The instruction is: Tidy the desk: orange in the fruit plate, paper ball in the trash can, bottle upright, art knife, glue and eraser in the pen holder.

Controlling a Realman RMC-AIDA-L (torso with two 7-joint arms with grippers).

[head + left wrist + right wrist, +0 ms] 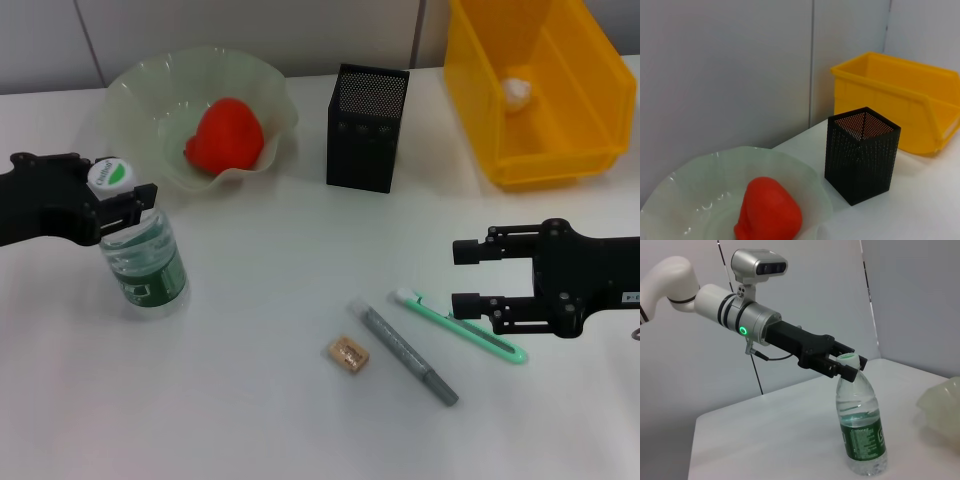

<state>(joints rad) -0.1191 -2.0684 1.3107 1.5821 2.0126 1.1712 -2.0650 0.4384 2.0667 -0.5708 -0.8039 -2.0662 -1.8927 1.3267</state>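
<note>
Green-labelled bottle (146, 262) one, upright; eraser (349, 354) one; glue (404, 351) one.

White desk (270, 400) with bottle (146, 262), eraser (349, 354), glue (404, 351), art knife (461, 326).

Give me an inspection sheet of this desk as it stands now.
Surface: white table.
Job's things: orange in fruit plate; paper ball in yellow bin; bottle upright; art knife, glue, eraser lying outside pen holder.
Clutter: nothing seen.
Grippers: left gripper opening around the bottle's neck; right gripper open beside the knife.
Cables: thin cable under the left wrist.
Surroundings: grey wall panels.
</note>
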